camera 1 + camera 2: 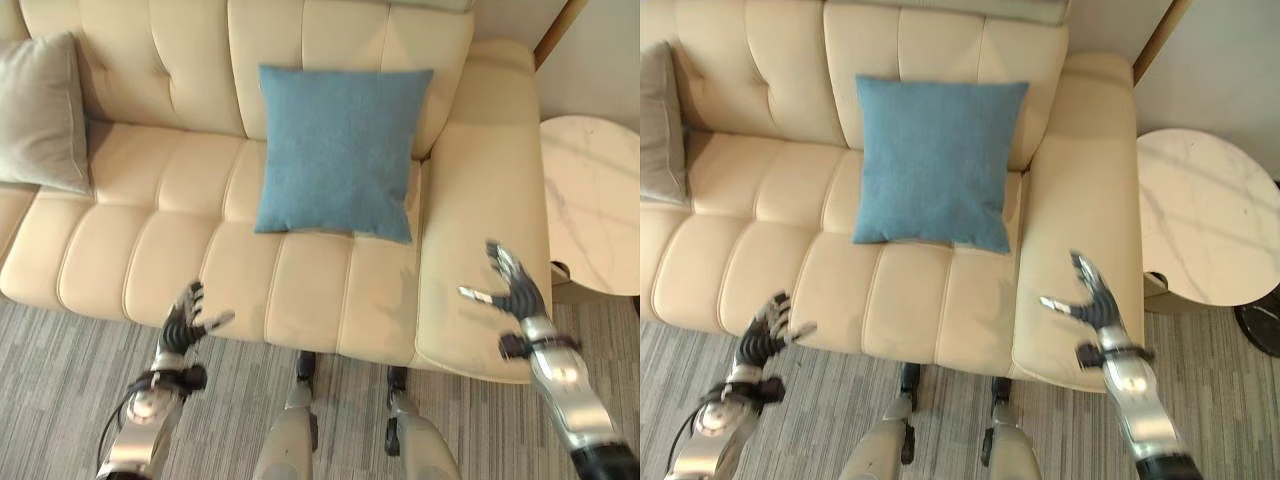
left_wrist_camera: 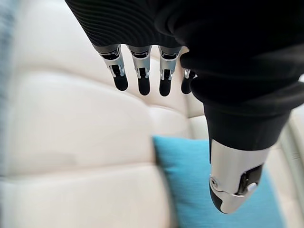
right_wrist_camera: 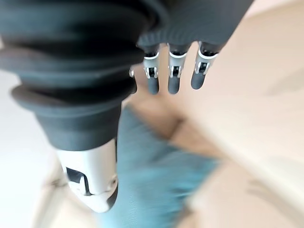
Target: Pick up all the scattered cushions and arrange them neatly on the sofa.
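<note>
With the blue cushion (image 1: 338, 150) leaning upright against the sofa (image 1: 180, 270) backrest beside the grey cushion (image 1: 40, 115), probably well placed, both the left robot hand (image 1: 185, 322) and right robot hand (image 1: 515, 285) hung open and empty and needed only to draw clear without nudging it.

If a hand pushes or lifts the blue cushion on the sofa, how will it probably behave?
The blue cushion looks soft and plump, so it would probably dent under fingers rather than resist. It leans upright against the sofa backrest, so a push near its top may tip it forward onto the seat. Its woven cloth seems matte, likely not slippery.
</note>
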